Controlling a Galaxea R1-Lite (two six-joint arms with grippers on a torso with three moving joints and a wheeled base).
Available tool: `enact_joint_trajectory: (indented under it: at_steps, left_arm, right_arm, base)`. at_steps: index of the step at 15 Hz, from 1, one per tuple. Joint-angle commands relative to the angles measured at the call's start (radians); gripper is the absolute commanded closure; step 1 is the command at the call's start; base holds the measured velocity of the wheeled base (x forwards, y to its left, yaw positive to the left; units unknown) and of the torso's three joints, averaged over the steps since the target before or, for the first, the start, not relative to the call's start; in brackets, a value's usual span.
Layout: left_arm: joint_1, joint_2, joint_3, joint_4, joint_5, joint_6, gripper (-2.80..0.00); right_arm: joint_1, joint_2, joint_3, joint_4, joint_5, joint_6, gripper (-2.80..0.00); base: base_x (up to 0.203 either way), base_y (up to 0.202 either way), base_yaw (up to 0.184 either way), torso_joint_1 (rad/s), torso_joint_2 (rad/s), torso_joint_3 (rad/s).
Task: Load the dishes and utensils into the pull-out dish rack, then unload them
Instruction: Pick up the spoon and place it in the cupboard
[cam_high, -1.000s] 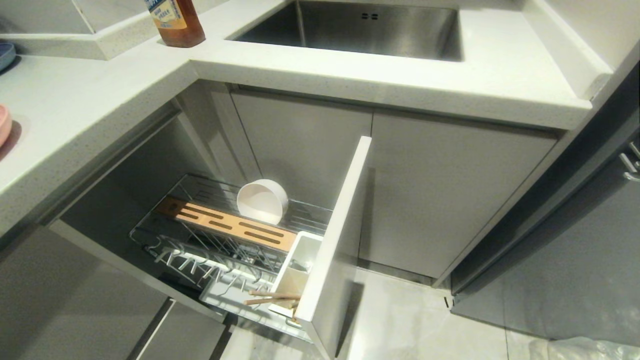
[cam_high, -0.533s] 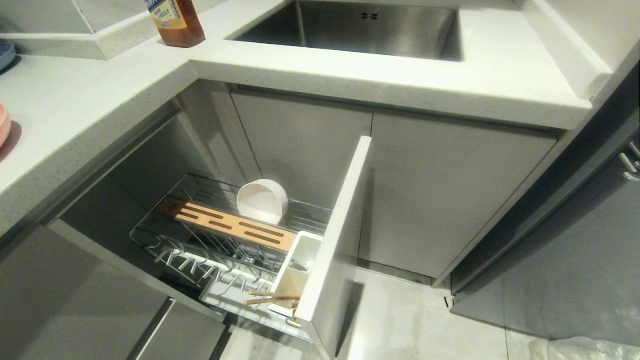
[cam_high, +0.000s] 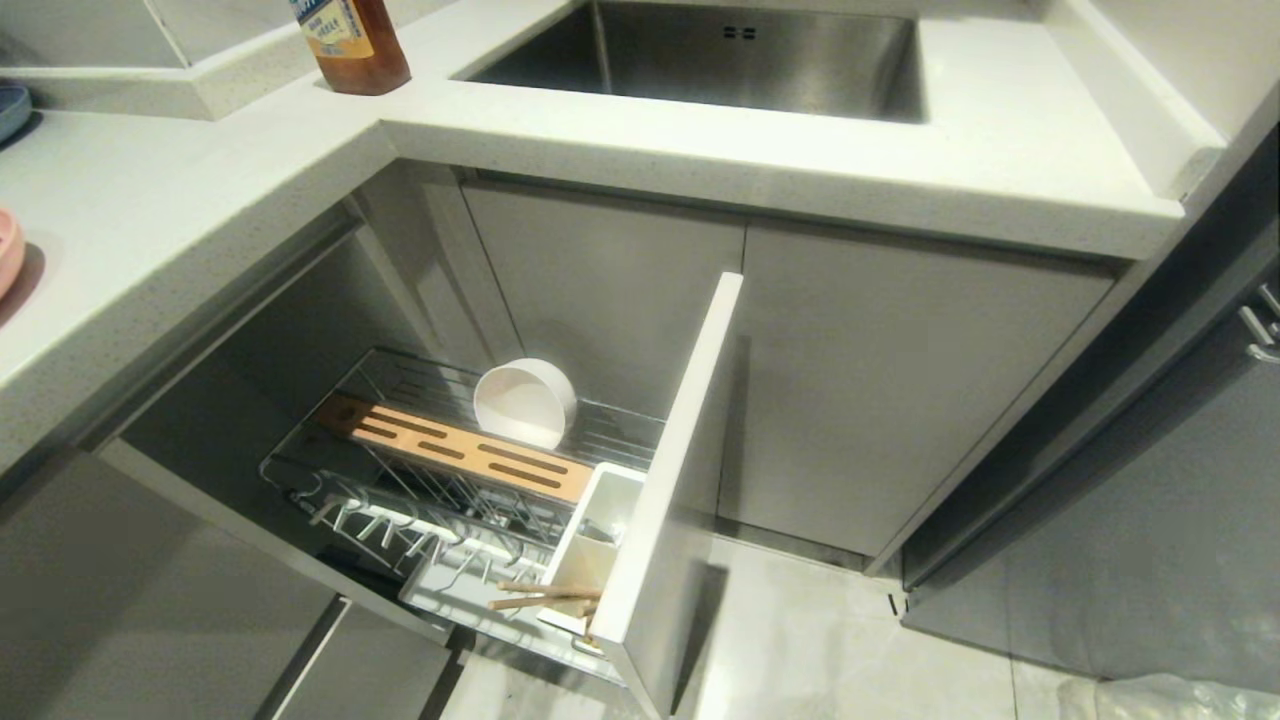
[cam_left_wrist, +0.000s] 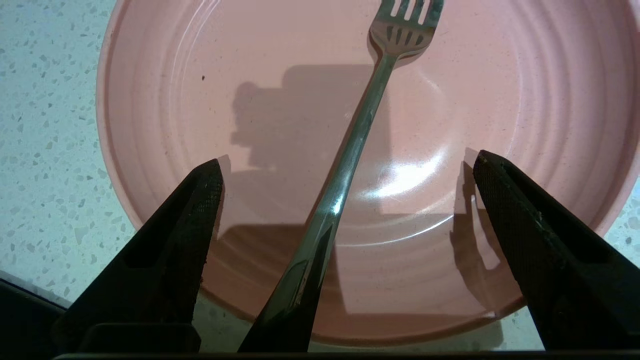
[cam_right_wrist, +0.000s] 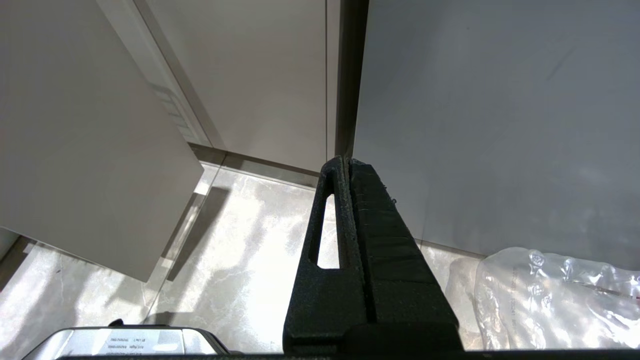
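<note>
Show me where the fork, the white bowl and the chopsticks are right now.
fork (cam_left_wrist: 350, 165): left wrist view, middle of its handle, on the pink plate.
white bowl (cam_high: 522, 405): head view, its inside, in the rack.
chopsticks (cam_high: 540, 595): head view, shafts by the caddy.

no visible change

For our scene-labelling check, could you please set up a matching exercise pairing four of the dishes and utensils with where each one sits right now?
Things:
1. fork
2. cream-white bowl
3. chopsticks
4. pink plate

Places:
A. in the white utensil caddy
B. on the speckled countertop
C. lying across the pink plate
D. tilted on its side in the wire basket, behind the wooden strip

Pairs: 1-C, 2-D, 3-A, 4-B
</note>
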Motion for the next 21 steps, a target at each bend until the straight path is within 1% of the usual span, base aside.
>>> enact_joint_trajectory:
  at_steps: [1, 5, 6, 10, 18, 19, 20, 21]
  left_arm:
    - [0.0, -0.002, -0.002, 0.004, -0.005, 0.003, -2.8]
    - [0.0, -0.004, -0.004, 0.0, -0.005, -0.002, -2.8]
    - [0.0, -0.002, -0.005, -0.001, -0.005, -0.003, 0.0]
    - [0.0, -0.005, -0.008, -0.001, -0.004, -0.036, 0.0]
    - [0.0, -0.008, -0.021, -0.001, -0.002, -0.041, 0.0]
    - [0.0, -0.01, -0.045, 0.0, -0.002, -0.059, 0.0]
    - [0.0, -0.013, -0.075, 0.0, -0.002, -0.103, 0.0]
    - [0.0, -0.018, -0.125, 0.0, -0.003, -0.194, 0.0]
  right_arm:
    - [0.0, 0.001, 0.0, 0.0, 0.0, 0.0, 0.0]
    - [0.0, 0.001, 0.0, 0.0, 0.0, 0.0, 0.0]
    - [0.0, 0.001, 0.0, 0.0, 0.0, 0.0, 0.0]
    - [0.0, 0.001, 0.0, 0.0, 0.0, 0.0, 0.0]
    - [0.0, 0.001, 0.0, 0.0, 0.0, 0.0, 0.0]
    - [0.0, 0.001, 0.0, 0.0, 0.0, 0.0, 0.0]
    - [0.0, 0.001, 0.0, 0.0, 0.0, 0.0, 0.0]
    - [0.0, 0.001, 0.0, 0.0, 0.0, 0.0, 0.0]
  base:
    - [0.0, 0.0, 0.0, 0.0, 0.0, 0.0]
    - [0.0, 0.0, 0.0, 0.0, 0.0, 0.0]
    - [0.0, 0.0, 0.0, 0.0, 0.0, 0.0]
    - [0.0, 0.0, 0.0, 0.0, 0.0, 0.0]
    - [0.0, 0.0, 0.0, 0.0, 0.0, 0.0]
    - [0.0, 0.0, 0.0, 0.0, 0.0, 0.0]
    - [0.0, 0.0, 0.0, 0.0, 0.0, 0.0]
    - [0.0, 0.0, 0.0, 0.0, 0.0, 0.0]
